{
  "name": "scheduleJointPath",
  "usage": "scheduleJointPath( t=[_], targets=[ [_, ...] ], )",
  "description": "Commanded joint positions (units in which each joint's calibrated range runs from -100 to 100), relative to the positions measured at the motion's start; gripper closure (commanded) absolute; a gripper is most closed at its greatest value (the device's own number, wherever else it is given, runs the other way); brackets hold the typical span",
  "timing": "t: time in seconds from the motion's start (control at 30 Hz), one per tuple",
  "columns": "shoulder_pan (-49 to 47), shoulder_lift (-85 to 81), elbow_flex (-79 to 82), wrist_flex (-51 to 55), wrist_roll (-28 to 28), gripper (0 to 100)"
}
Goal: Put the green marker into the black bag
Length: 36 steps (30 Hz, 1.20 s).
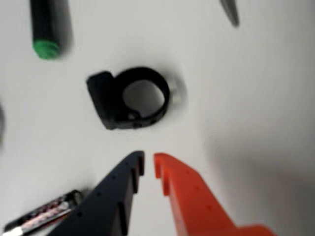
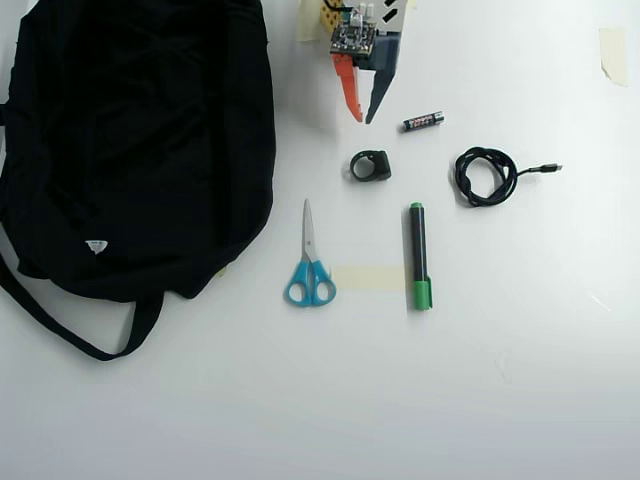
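The green marker [image 2: 418,255] lies on the white table, black barrel pointing up and down in the overhead view, green cap at the near end. Its small green end [image 1: 46,49] shows at the top left of the wrist view. The black bag [image 2: 140,130] fills the overhead view's upper left, with its strap trailing below; it is out of the wrist view. My gripper [image 2: 363,118] hangs at the top centre, well above the marker and right of the bag. Its black and orange fingers [image 1: 149,161] are shut, tips nearly touching, with nothing between them.
A black ring-shaped clamp [image 2: 370,165] lies just beyond the fingertips [image 1: 130,98]. A small battery [image 2: 423,121] sits beside the gripper. Blue-handled scissors [image 2: 309,265], a coiled black cable [image 2: 485,176] and a pale tape strip [image 2: 368,278] lie around the marker.
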State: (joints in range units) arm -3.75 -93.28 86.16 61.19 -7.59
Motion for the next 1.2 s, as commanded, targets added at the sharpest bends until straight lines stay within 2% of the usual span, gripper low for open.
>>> scheduleJointPath(
  t=[0.0,0.87,0.9,1.0,1.17],
  targets=[
    [-0.4,8.3,-10.4,-1.8,-0.1,97],
    [-1.3,71.8,-69.3,-42.7,0.5,97],
    [-1.8,75.8,-72.1,-47.7,2.2,97],
    [-3.3,80.3,-75.2,-53.0,6.3,97],
    [-4.2,86.5,-83.5,-54.3,6.7,97]
  ],
)
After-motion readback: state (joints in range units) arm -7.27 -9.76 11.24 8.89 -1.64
